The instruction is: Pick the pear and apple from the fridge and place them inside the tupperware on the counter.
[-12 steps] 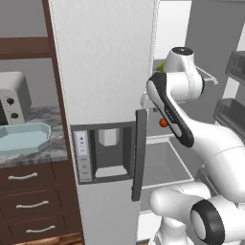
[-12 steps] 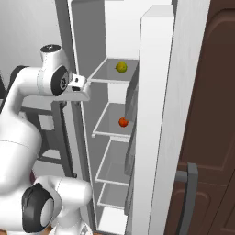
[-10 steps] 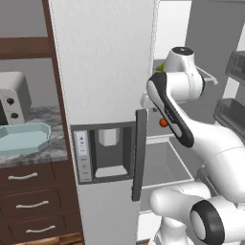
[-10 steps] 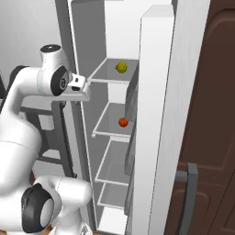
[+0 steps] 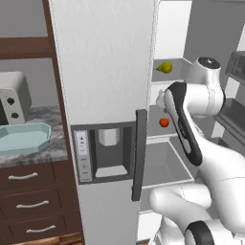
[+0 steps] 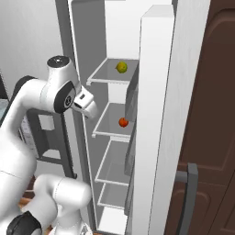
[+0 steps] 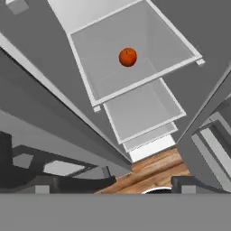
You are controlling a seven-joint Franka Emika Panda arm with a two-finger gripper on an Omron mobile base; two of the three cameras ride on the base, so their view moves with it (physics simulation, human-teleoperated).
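Fruit waits inside the fridge (image 6: 158, 92), pear (image 6: 121, 67) a shelf above apple (image 7: 128, 57), while the hand (image 6: 88, 105) (released, empty) hovers at the opening, where a careless reach might clip a shelf edge or roll either away.

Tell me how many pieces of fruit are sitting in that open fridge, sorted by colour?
Yellow-green (the pear, on the upper shelf): 1
Red-orange (the apple, on the shelf below it): 1
Total: 2
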